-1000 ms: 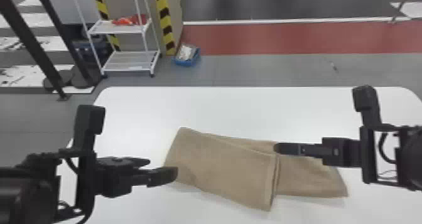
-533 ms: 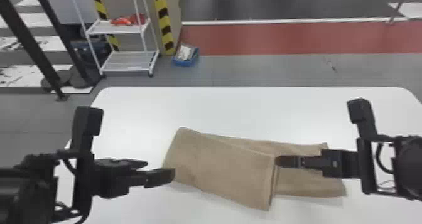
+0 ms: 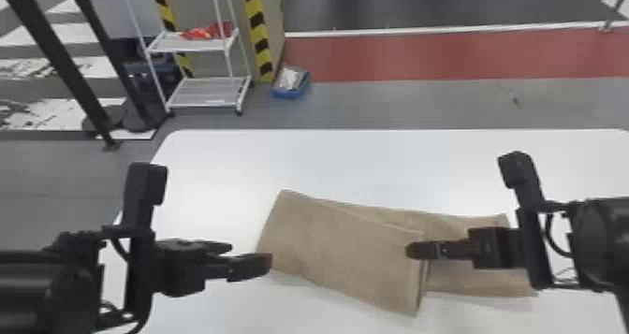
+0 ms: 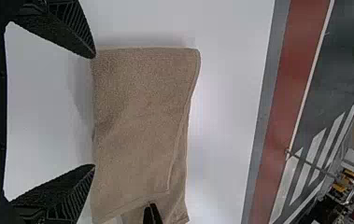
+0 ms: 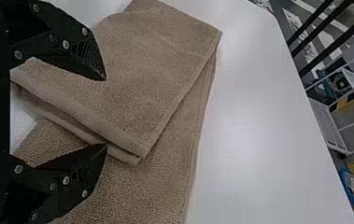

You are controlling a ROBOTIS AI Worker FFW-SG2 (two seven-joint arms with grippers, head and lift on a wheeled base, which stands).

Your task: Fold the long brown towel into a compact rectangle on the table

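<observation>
Compared with the earlier frames, the right gripper [image 3: 412,250] has come down lower and a little toward the left gripper [image 3: 250,258], above the towel [image 3: 346,249], while table [image 3: 374,164] and room sit slightly farther right in the head view. The left gripper has barely moved, and the towel keeps its place and shape on the table between the two grippers, its folded left end just beside the left one, its single-folded tail running out beneath the right one. Both grippers are released, fingers spread and nothing pinched: the left one's tips stand by the towel's near side, and the right one's tips lie either side of the flap's layered edge [image 5: 118,139]. Whether any tip touches cloth, I cannot tell. In the head view the right gripper's finger hides part of the flap's edge, and its other finger is hard to make out. In the left wrist view, the right gripper's tips are cut off at the border
</observation>
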